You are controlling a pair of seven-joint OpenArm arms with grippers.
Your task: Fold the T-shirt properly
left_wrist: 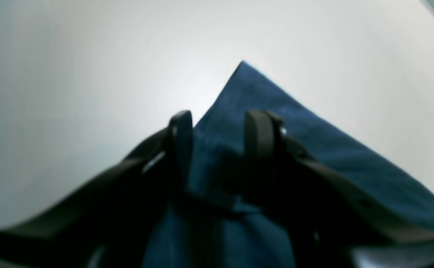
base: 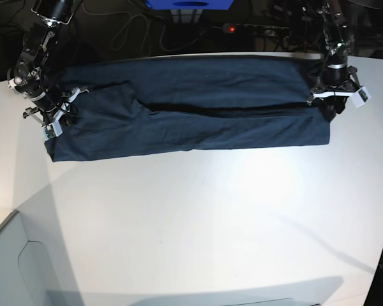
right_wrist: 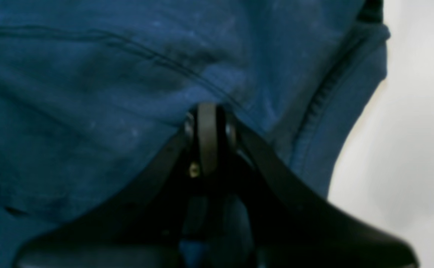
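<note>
- White table (base: 198,217), near edge bare; dark room with cables behind.
- One T-shirt (base: 191,115), navy, lies as a long band across the table's far half.
- Left gripper (left_wrist: 218,126) at the band's end: jaws parted, cloth between them, apparently not clamped; the view is blurred.
- Right gripper (right_wrist: 207,123) at the opposite end: jaws pressed together against the fabric.
- Count: two grippers, one garment.
</note>
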